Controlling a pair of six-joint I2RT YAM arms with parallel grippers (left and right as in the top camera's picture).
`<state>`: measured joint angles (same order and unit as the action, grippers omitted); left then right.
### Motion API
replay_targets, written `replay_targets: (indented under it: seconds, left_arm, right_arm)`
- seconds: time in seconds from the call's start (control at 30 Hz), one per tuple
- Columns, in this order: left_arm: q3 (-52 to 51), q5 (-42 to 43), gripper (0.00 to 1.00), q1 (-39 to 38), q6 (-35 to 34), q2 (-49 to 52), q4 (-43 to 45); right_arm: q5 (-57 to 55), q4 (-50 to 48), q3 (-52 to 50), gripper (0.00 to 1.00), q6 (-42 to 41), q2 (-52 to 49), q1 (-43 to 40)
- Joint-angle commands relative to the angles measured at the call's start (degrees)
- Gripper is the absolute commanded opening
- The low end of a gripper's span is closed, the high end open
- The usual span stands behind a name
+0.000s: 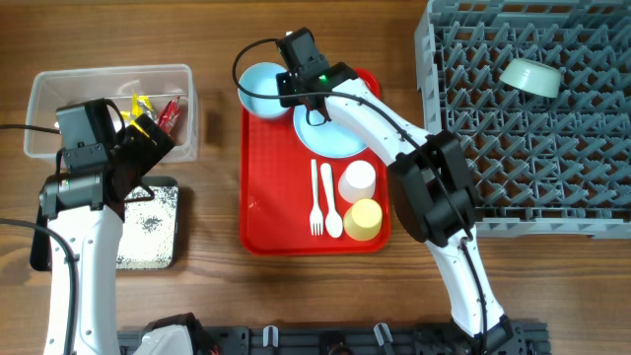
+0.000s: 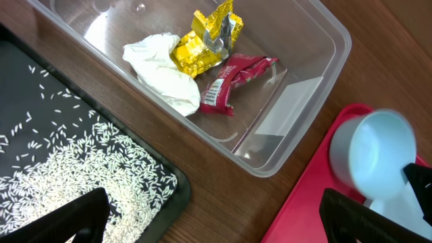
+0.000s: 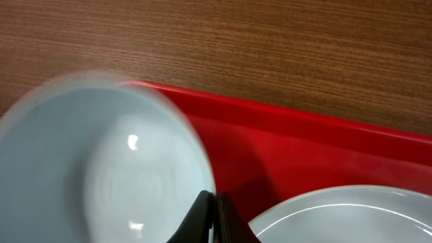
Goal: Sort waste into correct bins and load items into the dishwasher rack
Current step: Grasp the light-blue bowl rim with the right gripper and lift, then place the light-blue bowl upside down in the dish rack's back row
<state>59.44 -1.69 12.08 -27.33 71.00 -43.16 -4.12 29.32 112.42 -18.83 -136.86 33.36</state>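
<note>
My right gripper is shut on the rim of the light blue bowl at the red tray's far left corner, beside the light blue plate. The bowl looks blurred. My left gripper is open and empty, above the gap between the clear tub and the black tray. The tub holds the yellow foil, the tissue and the red wrapper. White crumbs lie in the black tray.
The red tray also bears a white cup, a yellow cup, a fork and a spoon. The grey rack stands at the right with the pale green bowl in it.
</note>
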Motion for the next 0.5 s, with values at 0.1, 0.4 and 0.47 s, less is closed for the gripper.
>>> replay_targets:
  seconds: [0.1, 0.4, 0.47]
  left_arm:
    - [0.94, -0.98, 1.00, 0.31, 0.07, 0.26, 0.04]
    - [0.94, -0.96, 1.00, 0.31, 0.07, 0.26, 0.68]
    - [0.94, -0.96, 1.00, 0.31, 0.07, 0.26, 0.66]
  right_arm:
    - [0.04, -0.76, -0.13, 0.04, -0.66, -1.20, -0.83]
    - [-1.81, 1.11, 0.09, 0.04, 1.68, 7.21, -4.61]
    - [-1.99, 2.29, 0.09, 0.04, 2.34, 10.10, -6.01]
